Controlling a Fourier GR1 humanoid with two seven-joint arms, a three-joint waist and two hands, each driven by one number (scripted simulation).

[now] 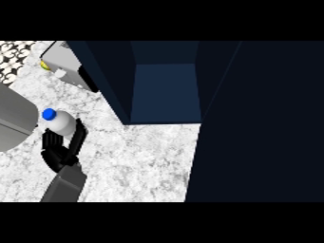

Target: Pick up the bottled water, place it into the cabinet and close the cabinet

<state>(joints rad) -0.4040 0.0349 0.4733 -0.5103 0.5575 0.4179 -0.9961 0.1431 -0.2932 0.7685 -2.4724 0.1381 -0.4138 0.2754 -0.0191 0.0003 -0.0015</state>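
Bench (143,161): speckled white stone.
Cabinet (166,90): dark blue, standing open at the bench's far side.
Bottled water (61,122): blue-capped, near the bench's left edge.
Left hand (55,151): apparently curled around the bottled water's lower part.

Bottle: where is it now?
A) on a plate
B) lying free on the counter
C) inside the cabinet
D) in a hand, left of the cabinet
D: the hand is curled round the bottle, which is left of the open cabinet and not yet inside it.

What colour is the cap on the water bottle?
Blue cap on the white bottle, best seen in the head view.
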